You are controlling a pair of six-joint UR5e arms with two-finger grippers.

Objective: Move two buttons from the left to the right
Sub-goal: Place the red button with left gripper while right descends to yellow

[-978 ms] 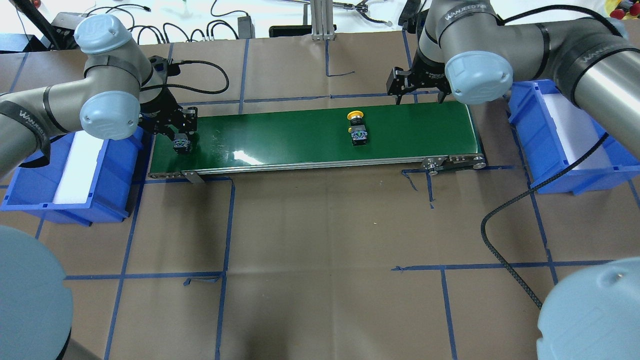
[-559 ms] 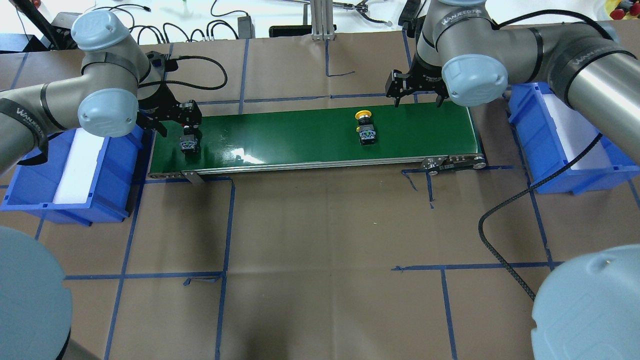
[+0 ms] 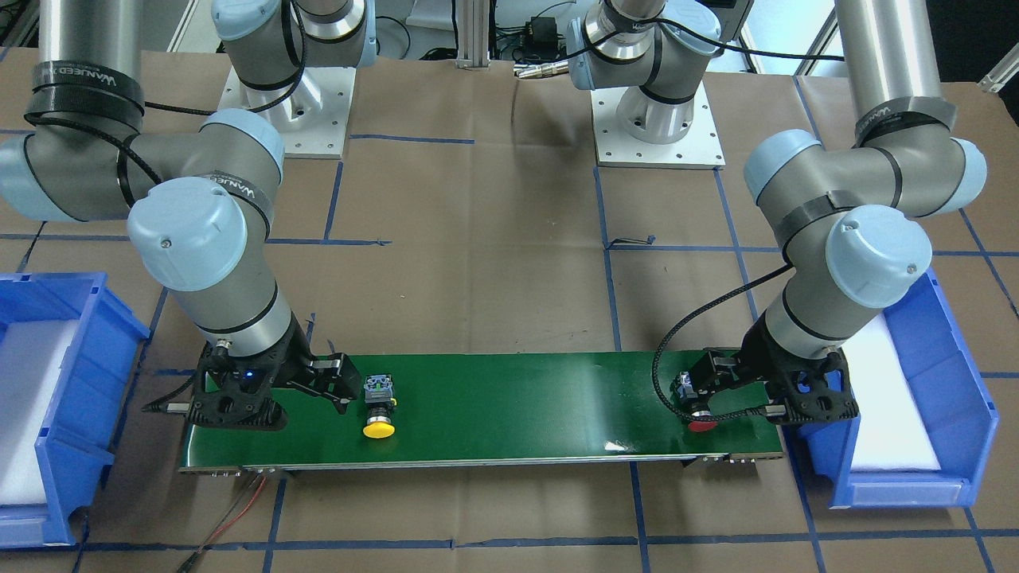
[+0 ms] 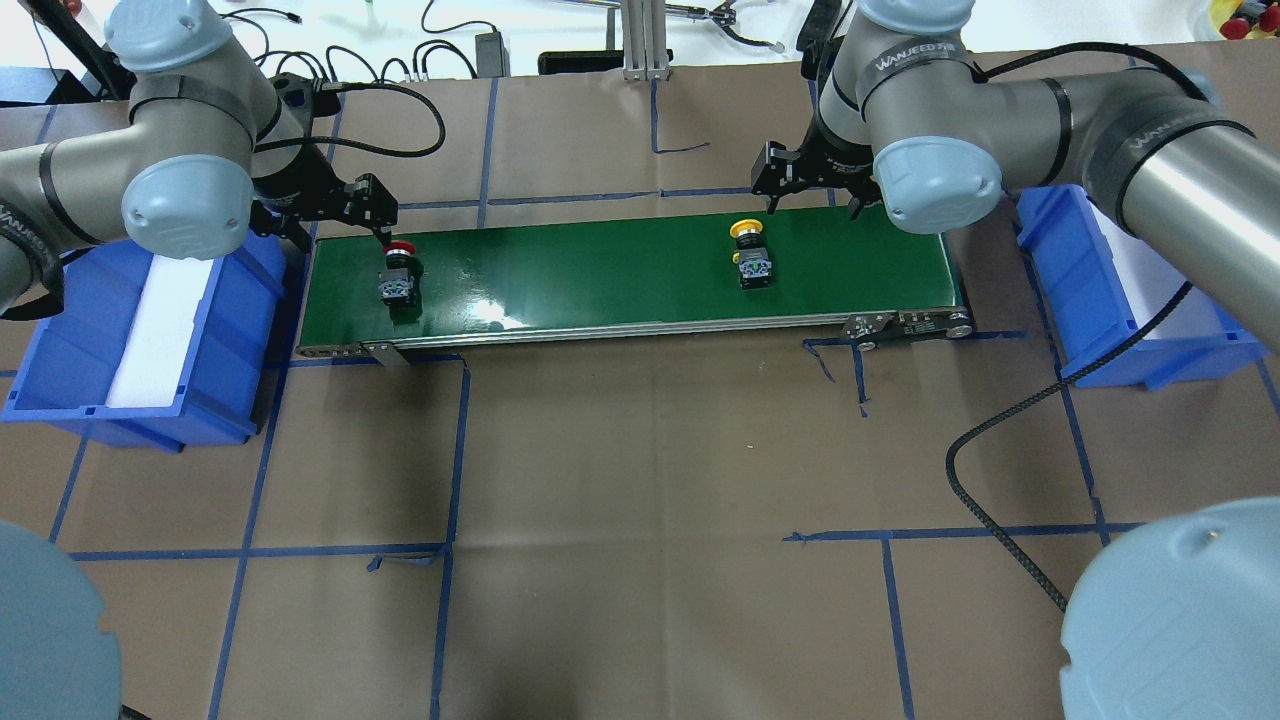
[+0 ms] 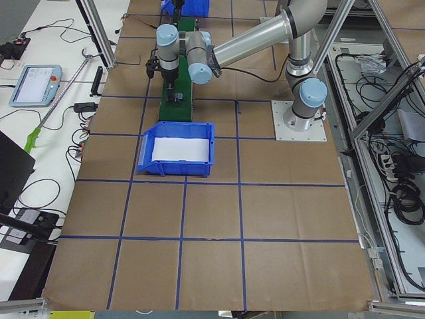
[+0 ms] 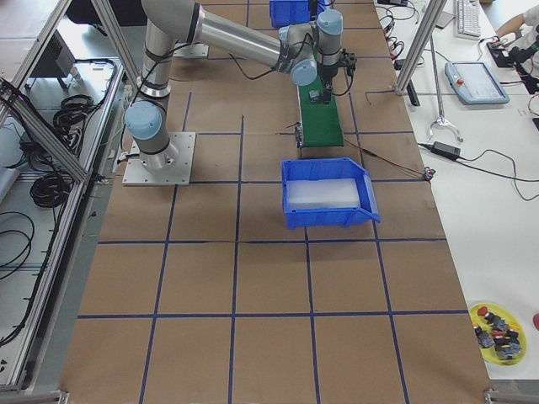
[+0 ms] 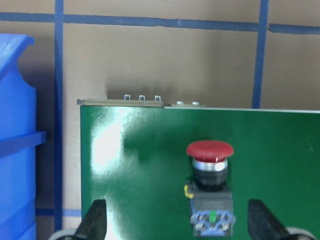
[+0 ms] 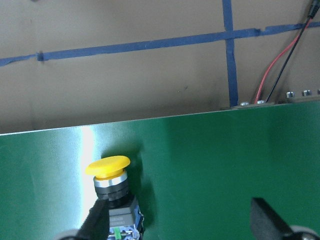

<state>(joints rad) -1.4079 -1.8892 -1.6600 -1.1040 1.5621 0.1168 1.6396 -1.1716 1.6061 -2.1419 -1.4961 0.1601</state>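
Observation:
The red button [image 4: 399, 274] lies on the green belt [image 4: 600, 270] near its left end, cap toward the far edge. My left gripper [image 4: 352, 212] hangs open just behind it, not touching. In the left wrist view the red button [image 7: 210, 185] sits between and beyond the spread fingertips of the left gripper [image 7: 177, 225]. The yellow button [image 4: 750, 256] lies right of the belt's middle. My right gripper [image 4: 810, 190] is open behind it. The right wrist view shows the yellow button [image 8: 113, 192] by the left fingertip of the right gripper [image 8: 182, 220].
A blue bin with a white foam liner [image 4: 60, 340] stands off the belt's left end, and another blue bin [image 4: 1100, 300] off its right end. A black cable [image 4: 1000, 480] loops over the brown paper table. Cables and an aluminium post lie at the far edge.
My left gripper has pulled back and up from the red button, leaving it free on the belt. Both buttons have shifted right along the belt. My right gripper has moved left toward the yellow button.

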